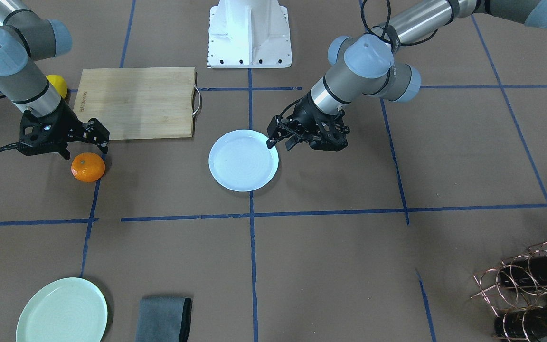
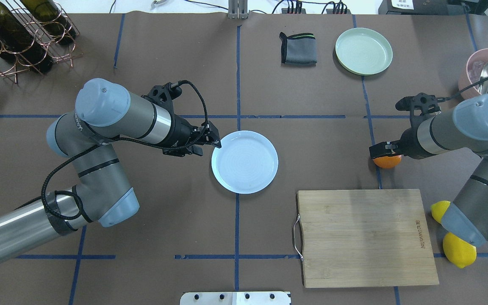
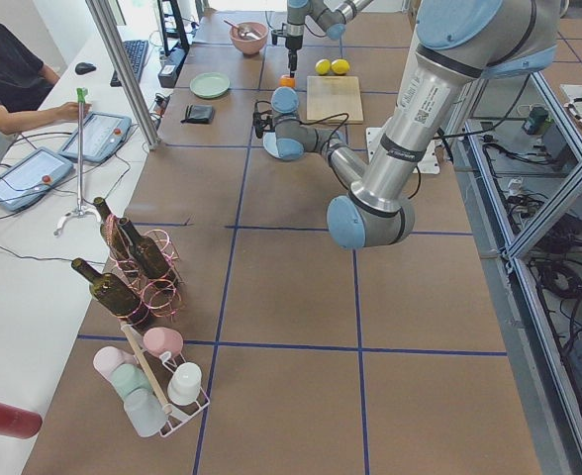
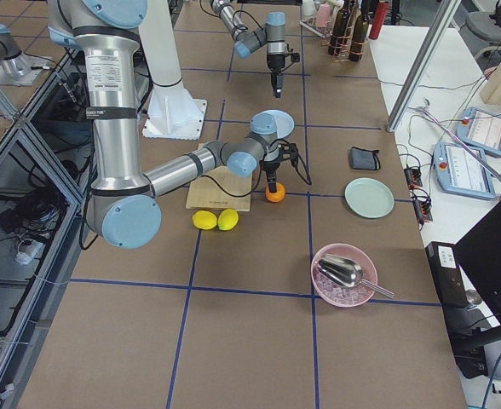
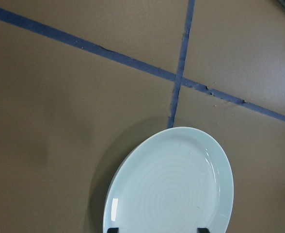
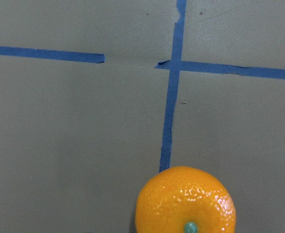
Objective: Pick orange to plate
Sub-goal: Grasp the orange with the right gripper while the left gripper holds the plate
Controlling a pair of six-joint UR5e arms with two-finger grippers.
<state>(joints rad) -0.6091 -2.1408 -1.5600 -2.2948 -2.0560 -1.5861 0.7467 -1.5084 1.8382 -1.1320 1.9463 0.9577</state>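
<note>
The orange (image 1: 88,167) lies on the brown table beside a blue tape line, and it fills the bottom of the right wrist view (image 6: 186,204). My right gripper (image 1: 86,145) hangs just above and behind it, open, its fingers apart on either side and not touching the fruit. The pale bluish-white plate (image 1: 243,160) sits bare at the table's middle, well apart from the orange. My left gripper (image 1: 280,141) hovers open at the plate's rim (image 2: 244,162), holding nothing. The left wrist view shows the plate (image 5: 171,189) just ahead of the two fingertips.
A wooden cutting board (image 2: 364,237) lies between the plate and two lemons (image 2: 459,250). A pale green plate (image 2: 363,51) and a grey cloth (image 2: 298,48) lie on the far side. A wine rack (image 2: 19,38) stands far left and a pink bowl (image 2: 485,72) far right.
</note>
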